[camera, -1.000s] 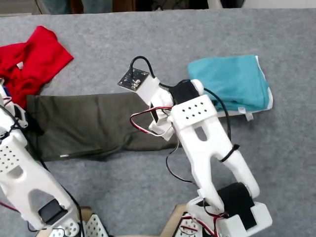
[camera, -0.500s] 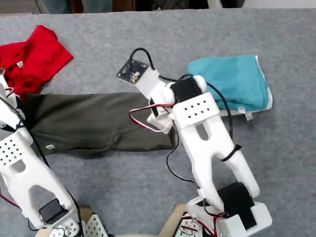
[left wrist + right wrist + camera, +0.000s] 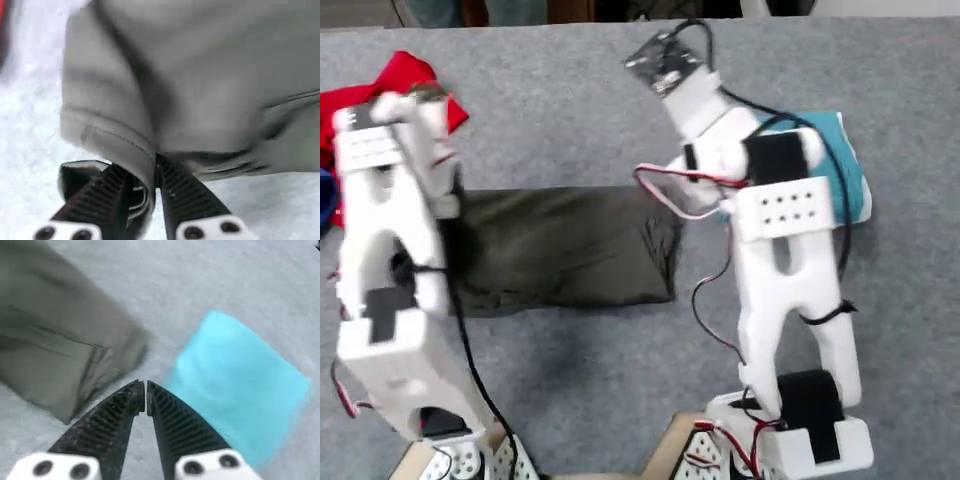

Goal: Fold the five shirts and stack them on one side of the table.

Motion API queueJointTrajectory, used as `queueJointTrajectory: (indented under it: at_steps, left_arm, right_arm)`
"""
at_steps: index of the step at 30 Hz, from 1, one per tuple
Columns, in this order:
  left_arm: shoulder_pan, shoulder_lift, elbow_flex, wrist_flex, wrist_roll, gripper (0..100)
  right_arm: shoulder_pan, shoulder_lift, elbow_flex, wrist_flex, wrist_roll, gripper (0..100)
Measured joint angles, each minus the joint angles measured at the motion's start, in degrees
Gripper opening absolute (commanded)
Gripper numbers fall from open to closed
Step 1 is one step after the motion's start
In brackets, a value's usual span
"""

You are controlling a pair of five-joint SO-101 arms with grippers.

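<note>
An olive shirt (image 3: 570, 245) lies flat across the middle of the grey table (image 3: 570, 130). My left gripper (image 3: 155, 161) is shut on a folded edge of this olive shirt (image 3: 200, 75), at the shirt's left end under the left arm (image 3: 390, 200). My right gripper (image 3: 145, 386) is shut with nothing in it. It hangs above bare table between the olive shirt (image 3: 50, 350) and a folded teal shirt (image 3: 240, 390). The teal shirt (image 3: 853, 175) lies at the right, partly under the right arm (image 3: 785, 210). A red shirt (image 3: 405, 68) lies crumpled at the far left.
A sliver of something blue (image 3: 325, 190) shows at the table's left edge. Bare grey cloth stretches along the far side and across the front (image 3: 590, 380) between the two arm bases. Red cloth (image 3: 3, 30) shows beside the olive shirt in the left wrist view.
The left arm rose and moved right with the olive shirt's left end, so the shirt now looks shorter. The right arm lifted off the shirt's right end and swung toward the far side.
</note>
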Motion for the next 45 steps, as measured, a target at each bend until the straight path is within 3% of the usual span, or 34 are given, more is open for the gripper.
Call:
queueJointTrajectory:
  at_steps: [10, 23, 30, 34, 37, 41, 45]
  left_arm:
    - [22.42, -0.18, -1.23, 1.32, 9.85, 3]
    - [37.71, 15.38, -19.08, 0.62, 19.52, 3]
    - [39.38, 24.00, -29.98, 0.62, 23.21, 5]
    - [39.56, 26.46, -33.85, 1.41, 24.35, 24]
    - [39.65, 26.64, -35.60, 1.85, 28.31, 29]
    - [36.13, 25.14, -39.47, 2.20, 31.74, 24]
    - [29.80, 17.49, -43.34, 2.20, 27.78, 3]
  right_arm:
    - [15.91, 0.00, -1.49, -2.37, 2.20, 2.1]
    - [22.33, 0.00, -1.67, -2.99, 2.81, 2.1]
    - [22.33, 0.00, -1.67, -2.99, 2.81, 2.1]
    - [22.33, 0.00, -1.67, -2.99, 2.81, 2.2]
    - [22.24, 0.00, -1.67, -2.99, 2.81, 2.2]
    - [22.33, 0.00, -1.67, -2.99, 2.81, 2.2]
    - [20.48, 0.00, -1.67, -2.73, 2.81, 2.1]
